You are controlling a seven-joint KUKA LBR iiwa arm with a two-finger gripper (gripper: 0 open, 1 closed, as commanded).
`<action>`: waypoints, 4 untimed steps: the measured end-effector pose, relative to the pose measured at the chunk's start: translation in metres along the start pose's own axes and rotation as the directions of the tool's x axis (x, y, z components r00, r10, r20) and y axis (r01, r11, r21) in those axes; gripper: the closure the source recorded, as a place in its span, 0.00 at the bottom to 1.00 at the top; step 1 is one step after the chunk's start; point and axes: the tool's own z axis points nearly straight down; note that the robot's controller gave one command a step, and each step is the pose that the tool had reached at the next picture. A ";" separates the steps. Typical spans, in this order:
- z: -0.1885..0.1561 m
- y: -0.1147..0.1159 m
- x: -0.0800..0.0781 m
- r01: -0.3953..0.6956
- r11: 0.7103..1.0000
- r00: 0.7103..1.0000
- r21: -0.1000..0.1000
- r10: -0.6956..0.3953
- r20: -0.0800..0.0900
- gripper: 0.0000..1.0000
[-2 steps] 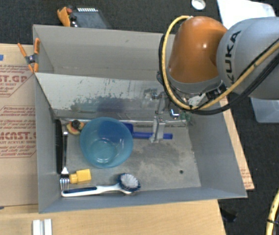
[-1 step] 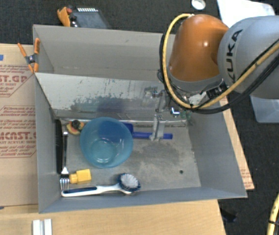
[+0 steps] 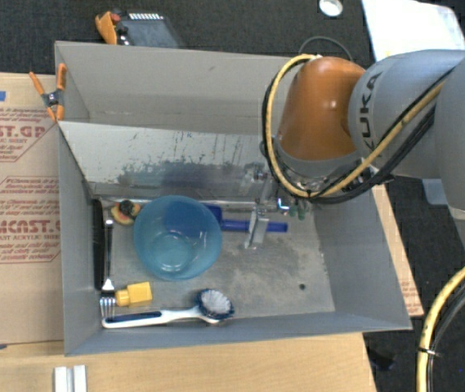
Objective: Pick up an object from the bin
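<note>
Near the bin's [image 3: 175,80] back wall, the hand [image 3: 254,235], open or closed cannot be told, hangs over a blue-handled tool [image 3: 234,224] just beside the blue bowl [image 3: 176,237]; the tool may roll away, or the bowl get knocked.

Bin [image 3: 355,296]: grey sheet metal, matt. Wall at 12 o'clock scuffed with dark streaks; floor speckled.
Blue bowl [image 3: 176,237], toward 9 o'clock: translucent plastic, smooth, glossy.
Brush [image 3: 167,315], 7 o'clock: smooth white and dark blue plastic handle, white bristly head.
Yellow block [image 3: 138,293], beside it: matt plastic.
Orange wrist cover [image 3: 318,109]: smooth, glossy.
End effector [image 3: 255,237]: bare silvery metal.
</note>
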 end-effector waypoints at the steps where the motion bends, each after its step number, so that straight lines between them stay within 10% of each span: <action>1: 0.003 0.081 0.025 -0.109 0.994 0.994 -0.002 0.109 0.004 0.00; 3: 0.084 0.018 0.005 -0.103 0.995 0.995 -0.004 0.103 0.006 0.00; 4: 0.084 0.054 0.007 0.077 0.997 0.997 0.001 -0.077 0.009 1.00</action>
